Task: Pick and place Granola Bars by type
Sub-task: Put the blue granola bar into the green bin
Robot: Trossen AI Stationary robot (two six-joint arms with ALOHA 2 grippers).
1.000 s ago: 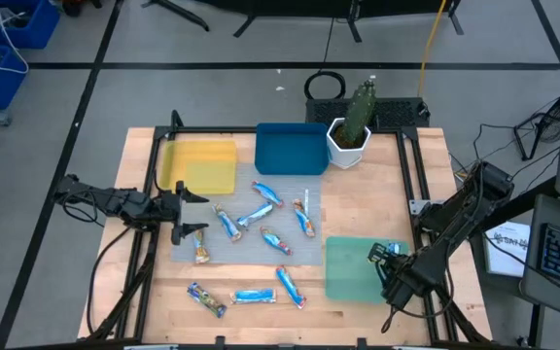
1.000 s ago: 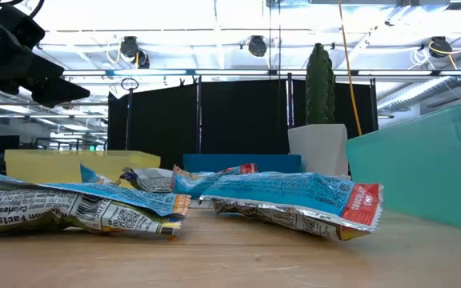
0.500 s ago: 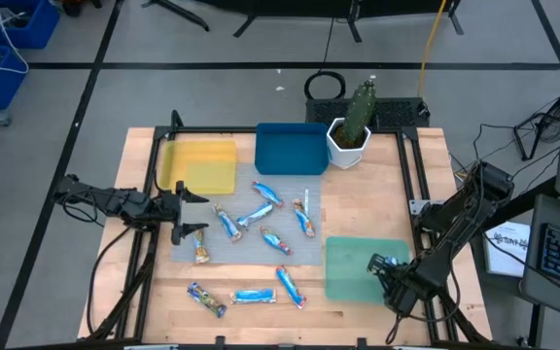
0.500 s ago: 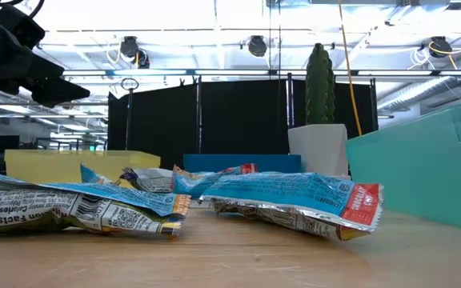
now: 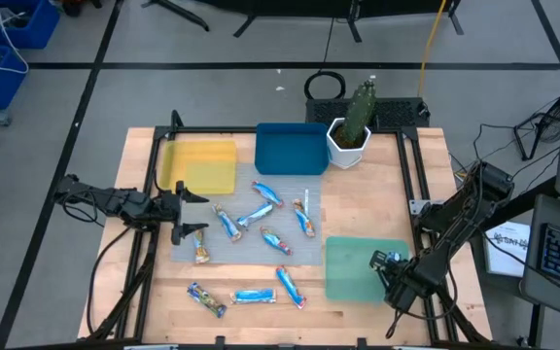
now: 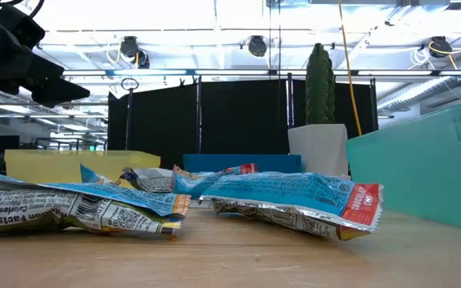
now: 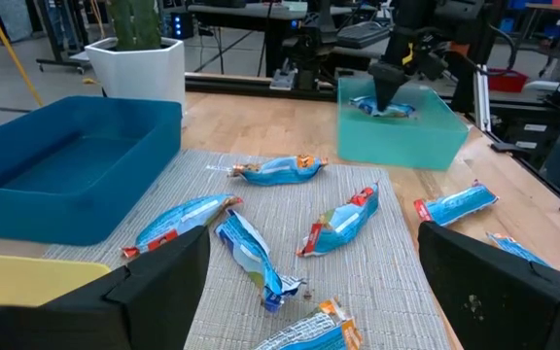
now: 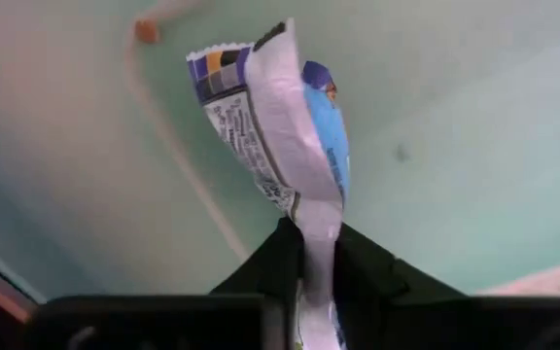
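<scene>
Your right gripper (image 5: pixel 390 261) hangs over the green tray (image 5: pixel 348 270), near its outer edge, its fingers (image 8: pixel 285 255) pinched together on one end of a blue granola bar (image 8: pixel 280 126); the bar's free end hangs away from the gripper above the tray floor (whether it touches the floor cannot be told). In the left wrist view the same bar (image 7: pixel 382 105) shows at the tray's (image 7: pixel 397 141) rim beneath the right gripper (image 7: pixel 389 86).

Your left gripper (image 5: pixel 185 214) waits at the table's (image 5: pixel 358 311) left edge, fingers spread wide apart, beside the grey mat (image 5: pixel 290 219). Ahead of it on the mat lie five bars: one (image 5: pixel 227 226) nearest the fingertips, then others (image 5: pixel 256 214) (image 5: pixel 266 192) (image 5: pixel 276 240) and (image 5: pixel 304 218) farther off. One more bar (image 5: pixel 201 251) lies just beside the lower finger, at the mat's edge.

Off the mat, on bare wood nearer the table's front, three bars (image 5: pixel 205 297) (image 5: pixel 254 295) (image 5: pixel 290 286) lie well apart from both grippers. The yellow tray (image 5: pixel 197 165) and blue tray (image 5: pixel 291 148) sit beyond the left gripper, next to a potted cactus (image 5: pixel 353 126)
</scene>
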